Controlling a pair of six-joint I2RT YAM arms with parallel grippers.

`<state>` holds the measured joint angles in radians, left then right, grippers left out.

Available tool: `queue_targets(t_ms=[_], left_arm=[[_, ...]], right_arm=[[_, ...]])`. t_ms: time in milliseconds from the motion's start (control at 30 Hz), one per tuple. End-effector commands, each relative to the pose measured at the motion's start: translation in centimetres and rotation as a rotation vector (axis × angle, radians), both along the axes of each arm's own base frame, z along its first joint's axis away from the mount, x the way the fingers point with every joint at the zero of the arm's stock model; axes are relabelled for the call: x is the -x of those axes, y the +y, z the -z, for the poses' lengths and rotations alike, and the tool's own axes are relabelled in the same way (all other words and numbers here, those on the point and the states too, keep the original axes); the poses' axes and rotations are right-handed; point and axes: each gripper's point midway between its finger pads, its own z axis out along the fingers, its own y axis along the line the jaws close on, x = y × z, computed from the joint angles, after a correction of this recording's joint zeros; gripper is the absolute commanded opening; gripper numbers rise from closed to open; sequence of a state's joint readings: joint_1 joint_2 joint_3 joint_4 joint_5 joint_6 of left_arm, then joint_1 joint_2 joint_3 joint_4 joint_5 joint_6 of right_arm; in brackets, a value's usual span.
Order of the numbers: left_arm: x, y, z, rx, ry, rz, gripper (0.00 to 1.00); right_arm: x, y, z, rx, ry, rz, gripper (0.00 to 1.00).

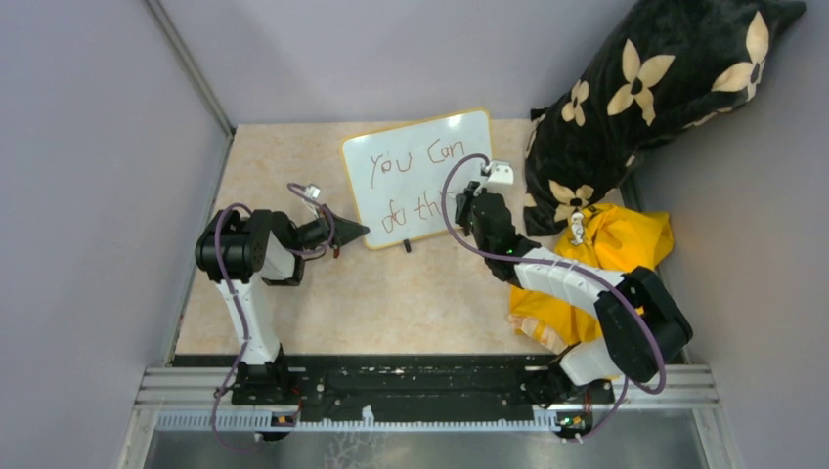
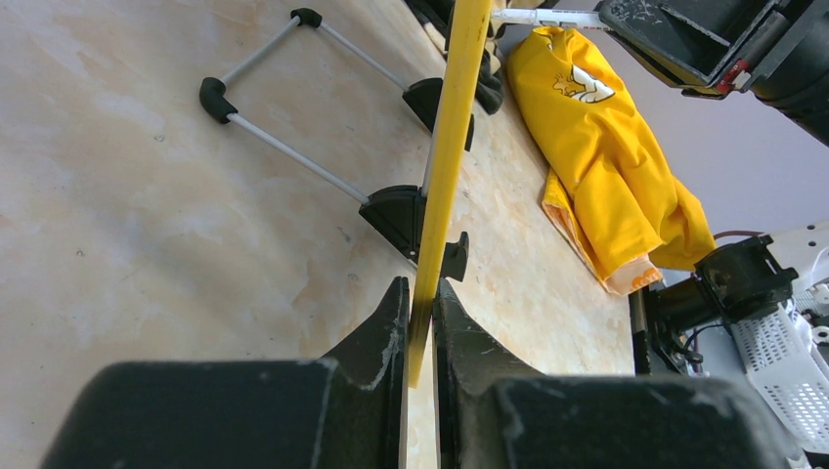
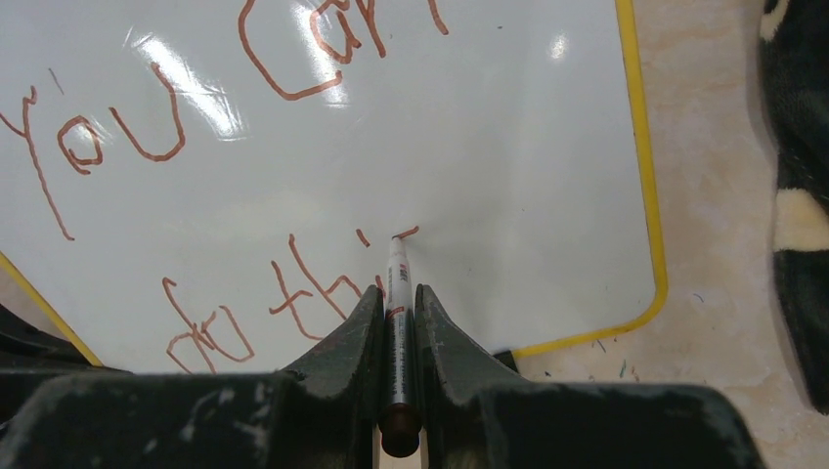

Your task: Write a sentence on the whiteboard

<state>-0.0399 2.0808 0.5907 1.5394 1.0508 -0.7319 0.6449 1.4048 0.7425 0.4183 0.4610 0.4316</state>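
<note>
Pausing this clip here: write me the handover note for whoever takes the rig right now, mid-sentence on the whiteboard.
Left gripper: shut on the whiteboard at its yellow frame, apparently steadying it.
Right gripper: shut on the marker, tip touching the board on the lower line.
Done: the sentence reads "You Can" above and "do thi" below, plus a short first stroke of the last letter.
Left: finish that letter, presumably "s", then lift the marker off. I would hold the left grip until then.
</note>
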Motion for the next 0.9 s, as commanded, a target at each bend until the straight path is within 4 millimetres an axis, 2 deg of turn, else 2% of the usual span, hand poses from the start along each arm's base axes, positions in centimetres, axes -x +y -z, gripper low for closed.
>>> queue_targets(t_ms=[0, 200, 600, 867], left_arm=[[0.2, -0.3, 0.4, 0.001, 0.024, 0.017, 0.00], [0.1, -0.3, 0.4, 0.002, 0.024, 0.017, 0.00], [0.1, -0.3, 0.4, 0.002, 0.027, 0.016, 0.00], [0.1, -0.3, 0.4, 0.001, 0.027, 0.017, 0.00]], right_arm=[[-1.0, 1.2, -1.9, -0.056, -0.033, -0.033, 0.00], [-0.5, 1.0, -1.2, -0.053, -0.013, -0.035, 0.00], [0.5, -1.0, 0.9, -0.011, 0.031, 0.023, 0.00], [0.5, -1.6, 1.3, 0.007, 0.039, 0.047, 0.00]])
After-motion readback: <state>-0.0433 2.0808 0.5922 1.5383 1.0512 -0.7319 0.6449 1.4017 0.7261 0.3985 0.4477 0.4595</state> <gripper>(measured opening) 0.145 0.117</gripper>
